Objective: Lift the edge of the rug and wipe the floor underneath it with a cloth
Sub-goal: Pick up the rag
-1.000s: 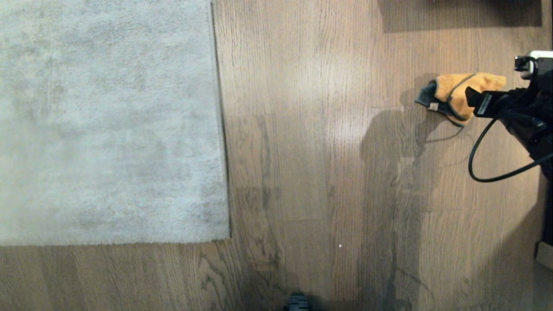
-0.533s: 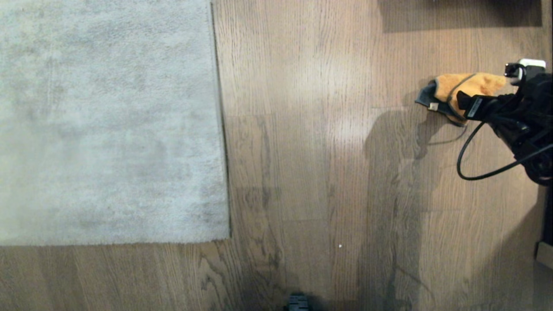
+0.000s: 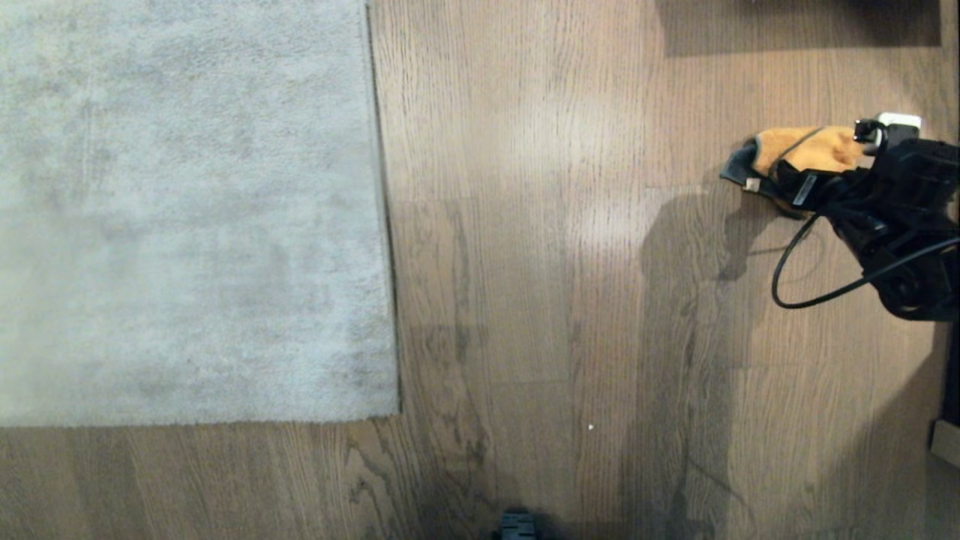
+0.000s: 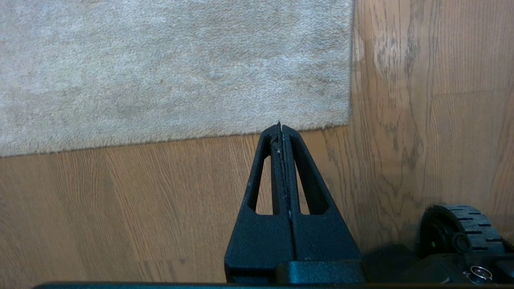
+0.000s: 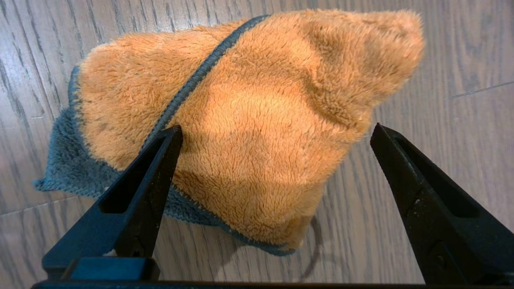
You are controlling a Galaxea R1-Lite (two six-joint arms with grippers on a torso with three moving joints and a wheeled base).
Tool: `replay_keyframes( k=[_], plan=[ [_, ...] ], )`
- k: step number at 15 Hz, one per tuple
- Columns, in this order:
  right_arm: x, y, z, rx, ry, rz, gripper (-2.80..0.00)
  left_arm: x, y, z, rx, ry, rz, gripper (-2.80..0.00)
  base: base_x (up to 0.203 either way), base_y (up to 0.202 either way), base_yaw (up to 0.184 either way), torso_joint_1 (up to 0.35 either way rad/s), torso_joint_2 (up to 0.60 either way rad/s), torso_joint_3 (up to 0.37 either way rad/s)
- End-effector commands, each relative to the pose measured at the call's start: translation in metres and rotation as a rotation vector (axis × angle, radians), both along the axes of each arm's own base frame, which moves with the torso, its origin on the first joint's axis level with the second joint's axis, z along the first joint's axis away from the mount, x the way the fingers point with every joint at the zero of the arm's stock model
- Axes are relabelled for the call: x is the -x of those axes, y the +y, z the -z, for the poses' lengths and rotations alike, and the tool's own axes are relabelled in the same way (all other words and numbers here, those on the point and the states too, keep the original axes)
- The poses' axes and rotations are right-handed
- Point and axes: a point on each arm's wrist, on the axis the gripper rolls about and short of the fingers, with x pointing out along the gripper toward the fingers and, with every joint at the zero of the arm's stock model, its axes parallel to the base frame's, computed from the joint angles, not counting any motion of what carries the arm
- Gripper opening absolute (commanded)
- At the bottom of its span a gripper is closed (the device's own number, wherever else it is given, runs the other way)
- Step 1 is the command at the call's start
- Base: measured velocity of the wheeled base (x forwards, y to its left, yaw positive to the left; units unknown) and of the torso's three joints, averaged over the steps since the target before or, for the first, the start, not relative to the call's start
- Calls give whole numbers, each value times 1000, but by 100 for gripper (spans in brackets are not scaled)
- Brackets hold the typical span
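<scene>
The light grey rug [image 3: 187, 210] lies flat at the left, its straight rug edge [image 3: 382, 225] running down to a corner [image 3: 396, 412]. Brown wood-grain floor [image 3: 525, 262] fills the middle and right. The orange cloth [image 3: 806, 148] with a dark part lies crumpled on the floor at the far right. My right gripper [image 3: 814, 176] hangs just over it, open, its fingers astride the orange cloth [image 5: 257, 132] without closing on it. My left gripper [image 4: 280, 128] is shut and empty, parked low above the floor near the rug [image 4: 172, 68] corner.
A black cable [image 3: 795, 292] loops from the right arm above the floor. A dark shadowed shape [image 3: 795, 22] sits at the top right and a pale object [image 3: 946, 442] at the right border. A base wheel [image 4: 457, 228] stands beside the left gripper.
The right arm has moved left, further over the cloth, and covers more of it. Its fingers stayed open. Rug, cloth and left gripper have not moved.
</scene>
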Motion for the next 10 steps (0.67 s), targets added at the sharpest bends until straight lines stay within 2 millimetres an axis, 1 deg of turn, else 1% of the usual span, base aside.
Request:
replay_keyframes(
  k=[1,7,10],
  plan=[
    [-9,0,8,-1,9,-2,0,0,0,0,-1,0,0,-280,0,0,0,0,0,0],
    [-16,4,20,-2,15,-12,0,0,0,0,-1,0,0,-280,0,0,0,0,0,0],
    [-20,4,18,-1,3,-15,0,0,0,0,-1,0,0,-280,0,0,0,0,0,0]
  ],
)
